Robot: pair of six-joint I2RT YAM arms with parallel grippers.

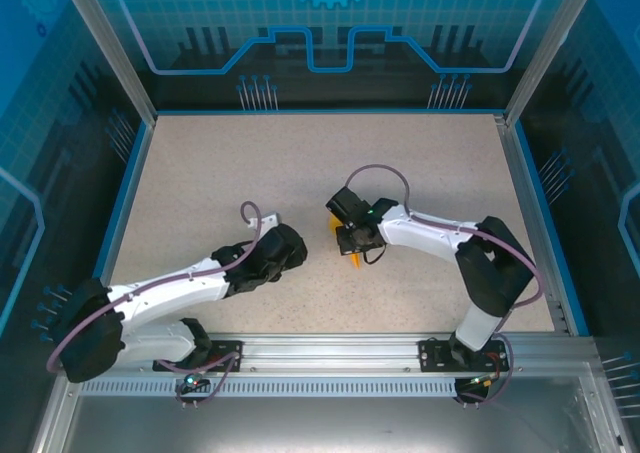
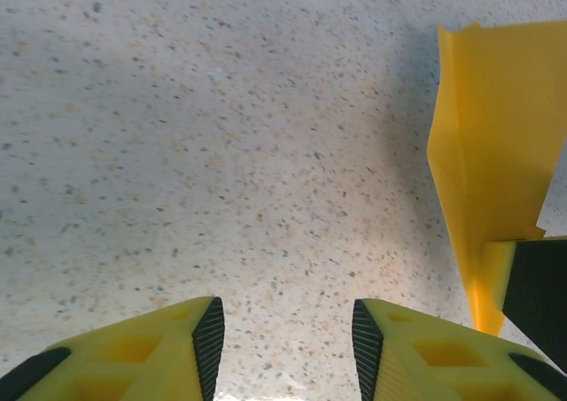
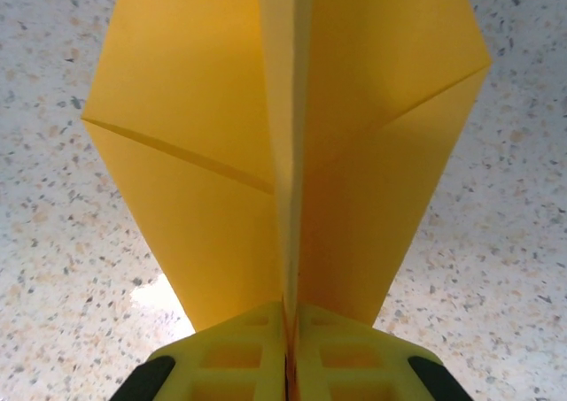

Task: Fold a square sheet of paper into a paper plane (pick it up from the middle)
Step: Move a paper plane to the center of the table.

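Between the closed fingers of the right gripper (image 3: 288, 320): the paper plane (image 3: 266, 144), orange-yellow, pinched on its centre crease. Jaws pressed together with only the paper's thickness between them.

Paper plane, orientation: in the right wrist view the long axis follows the centre crease straight away from the fingers. A flap spreads to each side of the crease, and each carries a diagonal fold line. The left wrist view has it (image 2: 496, 144) at the right edge, narrow end low, broad end high, casting a shadow on the table to its left. Whether it touches the surface cannot be told.

Paper plane, location: from above, a small orange tip (image 1: 355, 261) shows under the right gripper (image 1: 352, 241). It lies near the middle of the table, a little toward the near edge.

Left gripper (image 2: 288, 330): jaws partly apart, holding nothing, with bare table between the black pads. From above it (image 1: 288, 245) sits just left of the right gripper, apart from the paper.

Table (image 1: 200, 173): speckled beige top with a blue border, bare around both grippers.

Surroundings: purple-grey cables (image 1: 385, 173) looping over both arms; metal rail (image 1: 320, 353) along the near edge carrying the arm bases; blue printed panels (image 1: 330, 33) behind the far edge.
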